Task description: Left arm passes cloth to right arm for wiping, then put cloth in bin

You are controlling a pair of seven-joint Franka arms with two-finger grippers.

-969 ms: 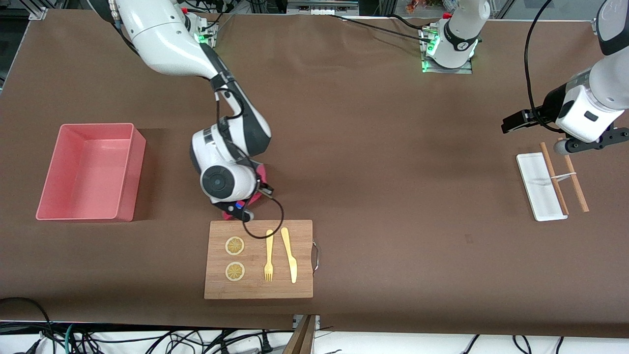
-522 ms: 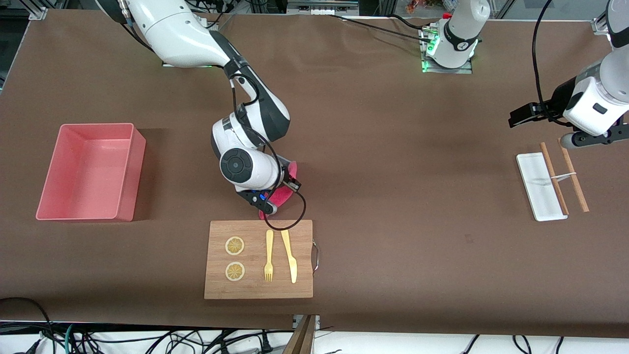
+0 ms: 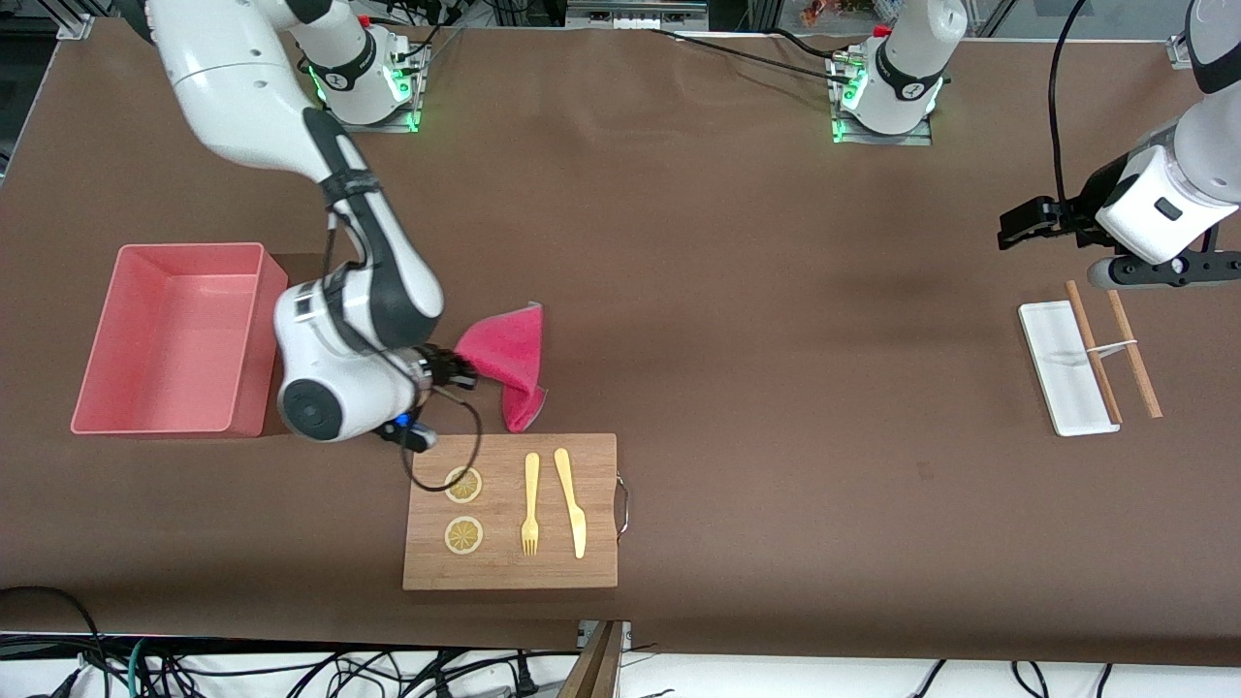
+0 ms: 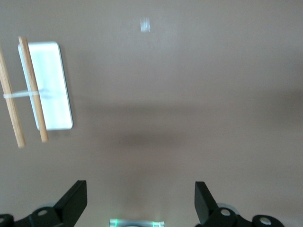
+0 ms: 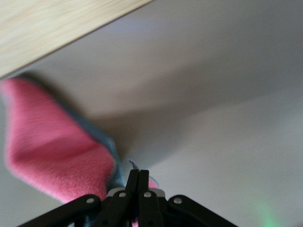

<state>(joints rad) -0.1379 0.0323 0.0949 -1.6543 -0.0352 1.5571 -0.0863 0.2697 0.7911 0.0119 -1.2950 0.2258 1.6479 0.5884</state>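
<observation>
I am pinching the cloth (image 3: 506,361) with my right gripper (image 3: 456,369). My two fingers are squeezed tight together on one corner of it. The pink cloth is hanging out from my fingers and drooping over the brown table (image 3: 737,291), and its low tip is just beside the edge of the wooden cutting board (image 3: 511,572) that is farther from the front camera. In my right wrist view I am seeing the pink cloth (image 5: 52,151) with its grey edge, and a strip of the board (image 5: 52,28).

The bin (image 3: 97,407) is sitting near my right arm's end of the table. It is close to my right wrist.

Two lemon slices (image 3: 463,485), a yellow fork (image 3: 530,504) and a yellow knife (image 3: 571,499) are lying on the board.

My left gripper (image 3: 1144,276) is waiting up in the air with its fingers (image 4: 71,205) wide apart, and it is holding nothing. It is hanging over the table by the white tray (image 3: 1052,368). Two wooden chopsticks (image 3: 1115,349) are lying there, one partly on the tray and one just beside it.
</observation>
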